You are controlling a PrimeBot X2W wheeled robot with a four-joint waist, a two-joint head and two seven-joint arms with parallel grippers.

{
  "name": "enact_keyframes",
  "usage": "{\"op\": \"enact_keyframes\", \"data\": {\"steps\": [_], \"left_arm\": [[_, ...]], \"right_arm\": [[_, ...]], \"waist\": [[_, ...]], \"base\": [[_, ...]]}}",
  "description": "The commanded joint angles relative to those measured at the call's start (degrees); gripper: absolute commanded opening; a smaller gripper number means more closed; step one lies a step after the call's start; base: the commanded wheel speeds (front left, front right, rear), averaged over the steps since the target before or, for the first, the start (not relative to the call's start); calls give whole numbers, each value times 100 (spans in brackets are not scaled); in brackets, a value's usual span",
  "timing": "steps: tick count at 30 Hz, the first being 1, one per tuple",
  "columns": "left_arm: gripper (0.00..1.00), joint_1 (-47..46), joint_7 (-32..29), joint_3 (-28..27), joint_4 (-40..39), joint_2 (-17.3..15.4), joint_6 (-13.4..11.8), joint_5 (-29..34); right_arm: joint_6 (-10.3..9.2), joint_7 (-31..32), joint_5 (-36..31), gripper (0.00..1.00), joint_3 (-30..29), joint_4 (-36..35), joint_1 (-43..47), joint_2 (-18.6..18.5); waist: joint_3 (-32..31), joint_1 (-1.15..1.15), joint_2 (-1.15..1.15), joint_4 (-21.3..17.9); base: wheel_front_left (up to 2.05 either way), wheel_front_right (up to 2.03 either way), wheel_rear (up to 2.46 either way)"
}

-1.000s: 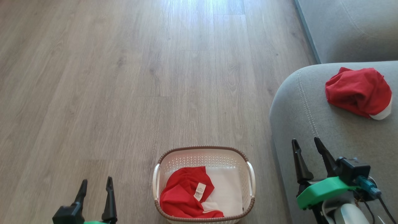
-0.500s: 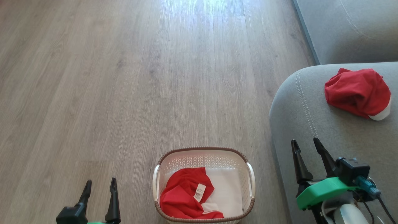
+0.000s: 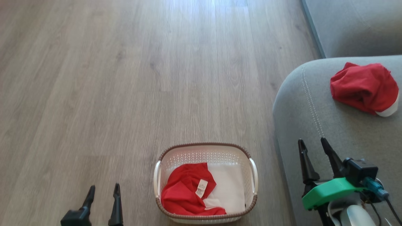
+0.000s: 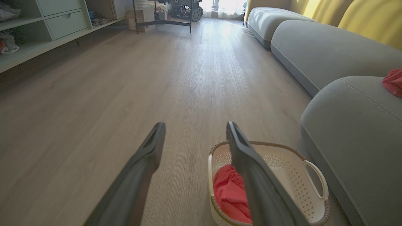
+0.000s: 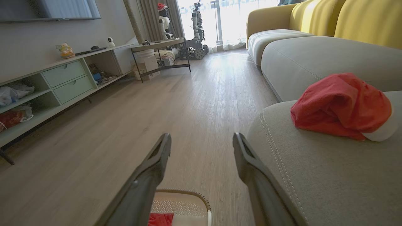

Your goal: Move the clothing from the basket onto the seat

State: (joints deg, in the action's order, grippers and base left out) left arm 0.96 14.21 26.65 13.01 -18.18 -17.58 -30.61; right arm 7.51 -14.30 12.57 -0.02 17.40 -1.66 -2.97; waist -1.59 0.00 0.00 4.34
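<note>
Clothing: a crumpled red top (image 3: 185, 194) with a white label lies in the left of the basket (image 3: 204, 145), with a flat white cloth (image 3: 230, 188) beside it on the right.
Basket place: near, on the wooden floor (image 3: 125, 94), just left of the rounded end of the seat (image 3: 329, 135).
Seat: grey, at the right; a red bundle (image 3: 361, 88) with a white edge lies on it, well apart from the basket.
Left side: the left hand (image 3: 104, 186) is near, left of the basket, over the floor, fingers spread wide, holding nothing.
Right side: the right hand (image 3: 312, 140) hovers over the seat's near edge, fingers spread wide, empty.
</note>
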Motion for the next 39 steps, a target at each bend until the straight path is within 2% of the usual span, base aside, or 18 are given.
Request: {"op": "enact_keyframes", "data": {"steps": [1,7,13,25,32,39], "left_arm": [[100,-311,16,-195,-106,-45,24,50],[100,-820,-199,103,193,46,231,190],[100,-1639,-365,385,815,280,495,338],[100,-3493,-514,950,3026,781,1316,666],[100,-4204,-518,1189,4267,1156,1645,752],[100,-4695,-615,1521,5072,1412,1892,886]], "right_arm": [[-2,-51,-33,100,93,-235,-142,9],[-2,-57,-191,100,14,-415,-319,9],[-2,-61,-345,100,-37,-673,-671,9],[-2,-68,-440,100,74,-976,-1443,9],[-2,-69,-458,100,140,-1147,-1735,9],[-2,-69,-453,100,256,-1297,-1926,9]], "waist": [[64,0,0,-13],[539,0,0,-105],[1300,0,0,-265],[2824,0,0,-644],[3370,0,0,-780],[3760,0,0,-888]], "base": [[0,0,0],[0,0,0],[0,0,0],[0,0,0],[0,0,0],[0,0,0]]}}
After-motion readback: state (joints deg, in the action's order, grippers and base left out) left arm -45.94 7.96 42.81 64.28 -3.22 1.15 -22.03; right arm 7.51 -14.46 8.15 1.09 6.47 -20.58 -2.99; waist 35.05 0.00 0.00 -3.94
